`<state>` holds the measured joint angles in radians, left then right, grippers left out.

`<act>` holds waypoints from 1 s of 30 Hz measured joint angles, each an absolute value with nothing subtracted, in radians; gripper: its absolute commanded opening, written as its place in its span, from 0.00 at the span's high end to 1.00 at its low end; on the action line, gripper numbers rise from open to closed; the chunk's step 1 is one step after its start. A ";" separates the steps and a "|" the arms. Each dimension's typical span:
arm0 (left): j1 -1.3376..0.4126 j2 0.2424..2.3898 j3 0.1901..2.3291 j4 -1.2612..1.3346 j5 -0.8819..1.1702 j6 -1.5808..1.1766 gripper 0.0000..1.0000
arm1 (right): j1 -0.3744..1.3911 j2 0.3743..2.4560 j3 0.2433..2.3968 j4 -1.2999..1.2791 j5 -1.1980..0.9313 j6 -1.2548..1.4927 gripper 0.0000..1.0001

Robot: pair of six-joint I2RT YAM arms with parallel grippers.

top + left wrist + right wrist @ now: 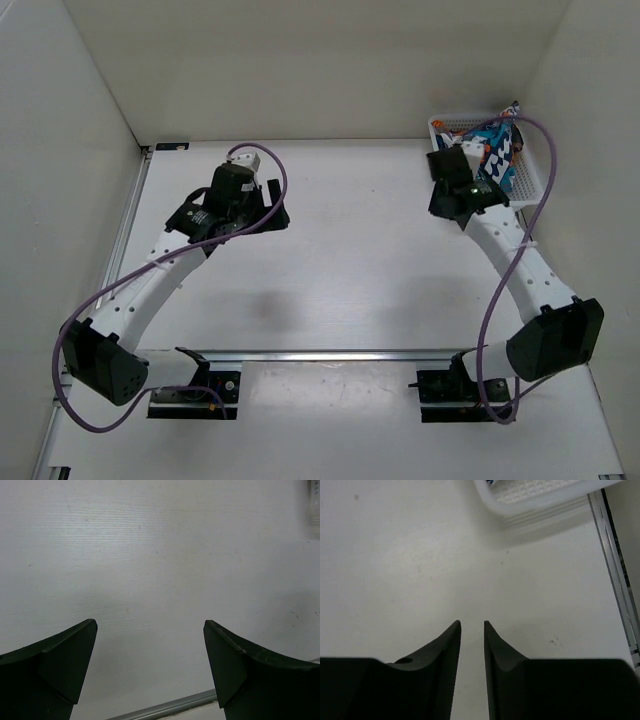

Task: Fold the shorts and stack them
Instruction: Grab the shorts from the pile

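Note:
The shorts (500,148), printed in orange, blue and white, lie bunched in the white mesh basket (532,182) at the far right corner of the table. My right gripper (446,176) hovers just left of the basket. In the right wrist view its fingers (472,623) stand over bare table with only a narrow gap between them and nothing in it; the basket's corner (535,502) shows at the top. My left gripper (268,214) is just left of the middle of the table, jaws spread wide (150,625) and empty above the white tabletop.
White walls close in the table on the left, back and right. A metal rail (330,354) runs along the near edge in front of the arm bases, and another rail (617,570) runs down the right side by the basket.

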<state>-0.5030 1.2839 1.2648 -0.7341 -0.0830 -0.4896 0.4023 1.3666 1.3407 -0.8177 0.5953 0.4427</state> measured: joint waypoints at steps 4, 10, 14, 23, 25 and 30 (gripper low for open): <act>-0.490 1.281 1.265 -0.740 -0.075 -0.490 0.00 | 0.204 1.450 1.438 -0.772 0.502 0.425 0.88; -0.487 1.306 1.265 -0.741 -0.062 -0.488 0.00 | -0.018 1.695 1.667 -0.745 0.403 0.419 0.09; -0.483 1.345 1.274 -0.752 -0.060 -0.482 0.00 | -0.114 1.877 1.832 -0.746 0.298 0.414 0.01; -0.463 1.424 1.324 -0.780 -0.052 -0.462 0.00 | -0.154 2.329 2.242 -0.737 0.138 0.419 0.02; -0.460 1.433 1.337 -0.792 -0.051 -0.455 0.00 | -0.150 2.394 2.293 -0.741 0.114 0.426 0.29; -0.453 1.450 1.379 -0.815 -0.049 -0.447 0.00 | -0.147 2.447 2.328 -0.754 0.083 0.466 1.00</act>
<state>-0.4534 1.4498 1.3792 -0.8154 -0.0494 -0.4469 -0.1474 2.4470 2.3276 -0.7536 0.0826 0.4664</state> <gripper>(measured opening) 0.991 0.042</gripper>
